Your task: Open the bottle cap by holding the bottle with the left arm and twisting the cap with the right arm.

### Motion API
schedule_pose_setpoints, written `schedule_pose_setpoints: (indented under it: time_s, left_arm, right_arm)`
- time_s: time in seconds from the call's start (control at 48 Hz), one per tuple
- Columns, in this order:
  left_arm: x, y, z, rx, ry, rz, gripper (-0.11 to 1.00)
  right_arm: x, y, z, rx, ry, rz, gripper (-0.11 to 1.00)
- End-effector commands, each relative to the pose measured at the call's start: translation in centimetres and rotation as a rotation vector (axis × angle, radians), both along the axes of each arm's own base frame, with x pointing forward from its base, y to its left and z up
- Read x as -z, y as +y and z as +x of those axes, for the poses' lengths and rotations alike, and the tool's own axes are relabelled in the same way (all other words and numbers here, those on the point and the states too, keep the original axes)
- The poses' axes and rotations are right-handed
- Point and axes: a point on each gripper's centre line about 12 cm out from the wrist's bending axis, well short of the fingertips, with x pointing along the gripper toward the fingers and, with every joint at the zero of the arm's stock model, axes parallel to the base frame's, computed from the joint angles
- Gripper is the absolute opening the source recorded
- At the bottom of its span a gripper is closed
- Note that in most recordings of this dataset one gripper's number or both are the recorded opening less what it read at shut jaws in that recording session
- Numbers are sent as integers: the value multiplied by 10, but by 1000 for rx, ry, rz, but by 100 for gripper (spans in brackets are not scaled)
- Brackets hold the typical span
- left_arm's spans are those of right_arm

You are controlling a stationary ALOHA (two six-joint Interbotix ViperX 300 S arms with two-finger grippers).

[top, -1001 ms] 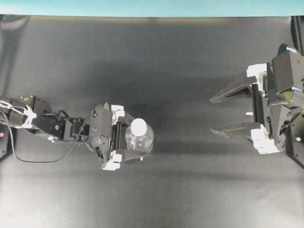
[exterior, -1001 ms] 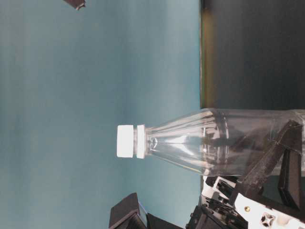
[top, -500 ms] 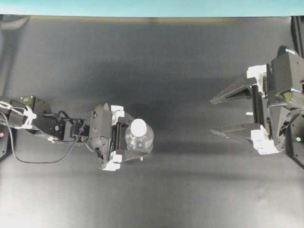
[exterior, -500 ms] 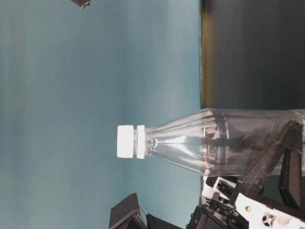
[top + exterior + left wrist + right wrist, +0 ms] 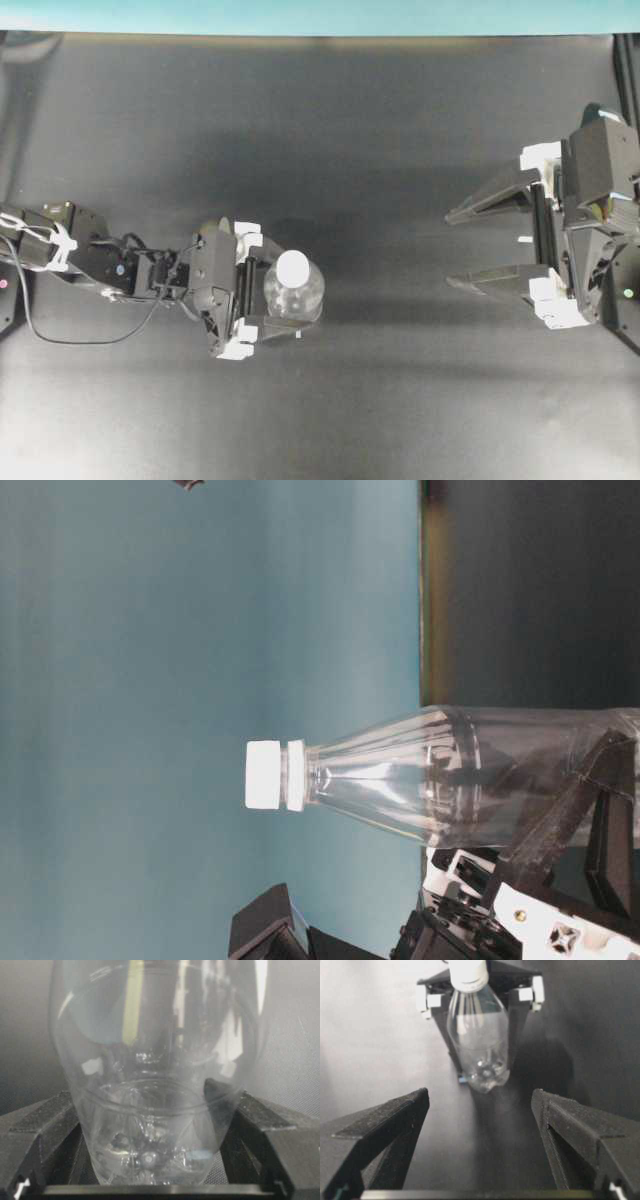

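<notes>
bottle: a small clear plastic bottle, standing upright on the dark bench, in the lower left-of-centre part of the overhead view; the table-level view is turned sideways, so there it lies across the frame.
bottle cap: a white screw cap, on the neck and much narrower than the body; it looks fully seated, with a collar ring just behind it in the table-level view.
contents: nothing visible inside; the walls are see-through from base to shoulder, so I judge it empty.
handling, judged: very light, thin-walled and springy, smooth enough to slip or spin under a twist; a hard squeeze would dent it, not break it.
where to hold: low on the body, where the wall is widest and stiffest near the base; the cap itself is the only place for the twisting grip, taken squarely across its sides.
left pincer: closed around the lower body, a dark finger pressed to each side of the bottle.
right pincer: spread wide and empty at the right edge of the overhead view, well apart from the bottle, its fingers framing the bottle from afar in its own camera.
risk, judged: with so little weight, the bottle may turn within the hold once the cap is twisted.
</notes>
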Motion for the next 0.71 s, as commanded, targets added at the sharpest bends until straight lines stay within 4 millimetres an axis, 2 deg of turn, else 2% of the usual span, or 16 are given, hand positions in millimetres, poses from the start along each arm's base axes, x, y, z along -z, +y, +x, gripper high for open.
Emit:
schedule_pose_setpoints:
  time_s: [0.0, 0.688]
  left_arm:
    - [-2, -1, 2, 4, -6, -1, 82]
    - [-2, -1, 4, 4, -8, -1, 82]
  right_arm:
    - [-4, 0, 1, 3, -18, 8, 80]
    - [4, 3, -1, -9, 2, 8, 80]
